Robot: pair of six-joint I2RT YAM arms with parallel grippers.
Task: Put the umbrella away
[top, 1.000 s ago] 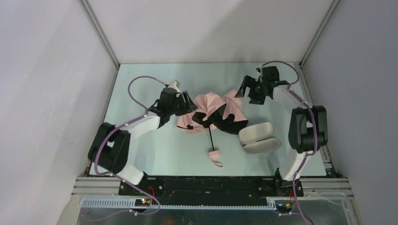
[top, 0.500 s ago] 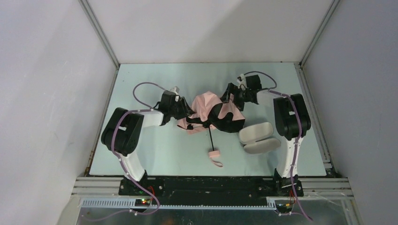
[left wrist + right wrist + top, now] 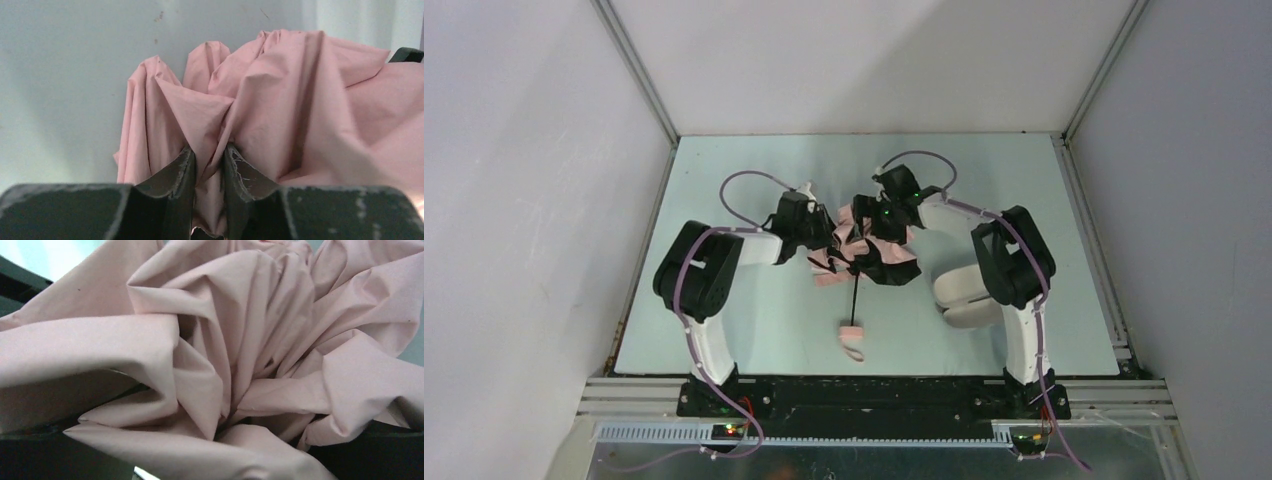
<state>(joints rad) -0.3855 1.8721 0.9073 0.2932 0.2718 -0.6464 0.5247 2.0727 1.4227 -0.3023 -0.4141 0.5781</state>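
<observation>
**Gathering the umbrella [image 3: 864,248] evenly**

Our left gripper [image 3: 209,165] pinches a fold of its pink fabric. It lies bunched mid-way up the table [image 3: 754,330], and our right gripper [image 3: 876,218] stands spread wide against it. We should squeeze pleats toward the shaft [image 3: 855,295], gently.

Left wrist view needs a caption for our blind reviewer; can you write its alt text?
The two dark fingers of the left tool pinch a fold of the salmon-pink umbrella low in the frame. Its bunched, creased fabric fills the centre and right, with the pale table behind it on the left.
</observation>
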